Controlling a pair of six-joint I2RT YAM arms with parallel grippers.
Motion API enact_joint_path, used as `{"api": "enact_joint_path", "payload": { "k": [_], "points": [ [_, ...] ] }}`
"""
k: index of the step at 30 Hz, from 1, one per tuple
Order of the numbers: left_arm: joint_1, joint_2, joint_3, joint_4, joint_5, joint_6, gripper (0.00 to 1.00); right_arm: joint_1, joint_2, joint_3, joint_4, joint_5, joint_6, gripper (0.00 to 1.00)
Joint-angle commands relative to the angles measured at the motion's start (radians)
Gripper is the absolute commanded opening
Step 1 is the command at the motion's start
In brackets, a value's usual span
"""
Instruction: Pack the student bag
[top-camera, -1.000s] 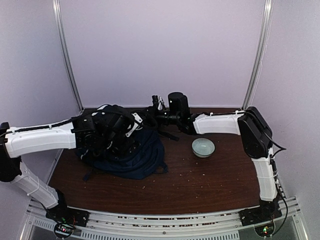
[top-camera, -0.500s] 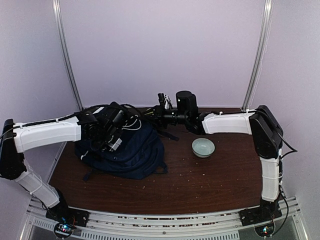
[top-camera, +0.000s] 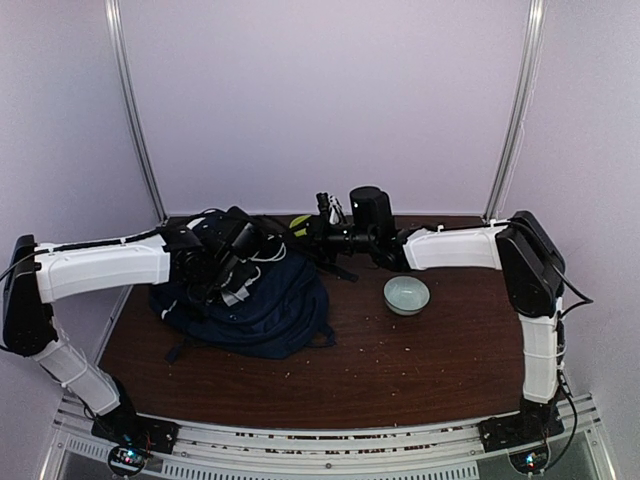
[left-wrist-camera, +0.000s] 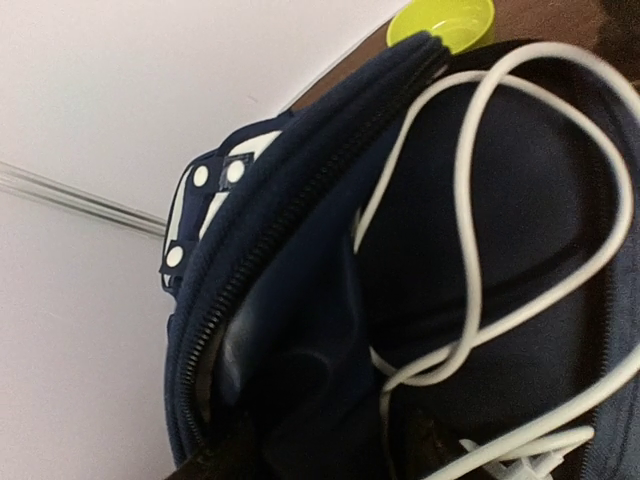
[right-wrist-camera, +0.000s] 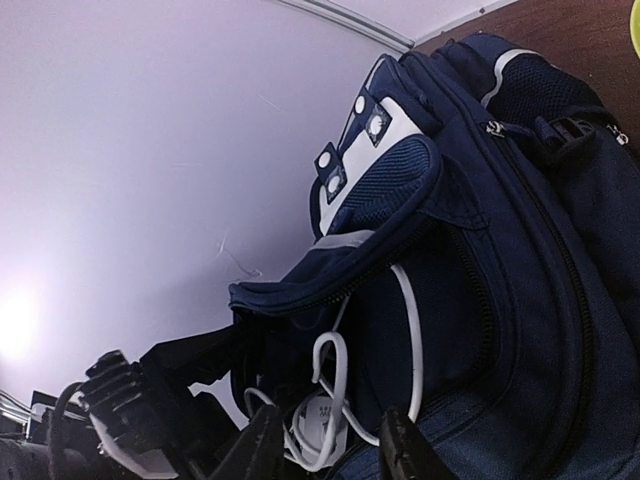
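Right gripper stood part-spread, empty; left gripper at student bag pocket, grip unclear. White cable looped loose, looked liable to snag a finger

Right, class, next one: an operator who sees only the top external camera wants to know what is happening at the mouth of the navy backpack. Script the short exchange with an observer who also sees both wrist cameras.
Operator: From above I only see both arms crowding the student bag. Is any compartment open?
Observer: Yes. The left wrist view shows the zip parted, with the dark inside of a compartment showing.
Operator: Is anything in there yet?
Observer: A white cable lies in loose loops against the lining of that open compartment.
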Motion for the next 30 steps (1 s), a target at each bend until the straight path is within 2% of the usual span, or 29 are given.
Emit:
{"api": "enact_joint_path", "payload": {
  "k": [1, 6, 9, 13, 15, 18, 22, 25, 27, 30],
  "points": [
    [-0.008, -0.035, 0.001, 0.036, 0.137, 0.026, 0.56, 0.014, 0.043, 0.046, 0.035, -0.015, 0.02, 0.37],
    [-0.009, -0.04, 0.0, 0.033, 0.148, 0.034, 0.58, 0.033, 0.064, 0.09, -0.002, -0.022, -0.006, 0.39],
    [-0.021, -0.048, 0.017, 0.029, 0.163, 0.047, 0.63, 0.038, 0.084, 0.102, -0.016, -0.015, -0.001, 0.3],
    [-0.091, -0.079, 0.053, 0.03, 0.197, 0.135, 0.74, 0.039, 0.096, 0.098, 0.009, -0.006, 0.024, 0.09],
    [-0.132, -0.096, 0.074, 0.029, 0.234, 0.183, 0.81, 0.043, 0.103, 0.111, 0.014, -0.001, 0.033, 0.03],
    [-0.141, -0.138, 0.095, 0.039, 0.335, 0.175, 0.89, 0.058, 0.128, 0.158, 0.013, 0.02, 0.041, 0.0],
    [-0.139, -0.206, 0.099, 0.047, 0.332, 0.135, 0.95, 0.076, 0.193, 0.253, 0.013, 0.065, 0.074, 0.0],
    [-0.111, -0.252, 0.106, -0.006, 0.283, 0.072, 0.97, 0.086, 0.246, 0.336, 0.007, 0.103, 0.099, 0.0],
    [-0.051, -0.275, 0.09, -0.066, 0.278, -0.005, 0.96, 0.091, 0.272, 0.38, -0.007, 0.141, 0.099, 0.0],
    [0.08, -0.305, 0.025, -0.129, 0.292, -0.103, 0.85, 0.091, 0.296, 0.414, -0.027, 0.2, 0.096, 0.0]
  ]
}}
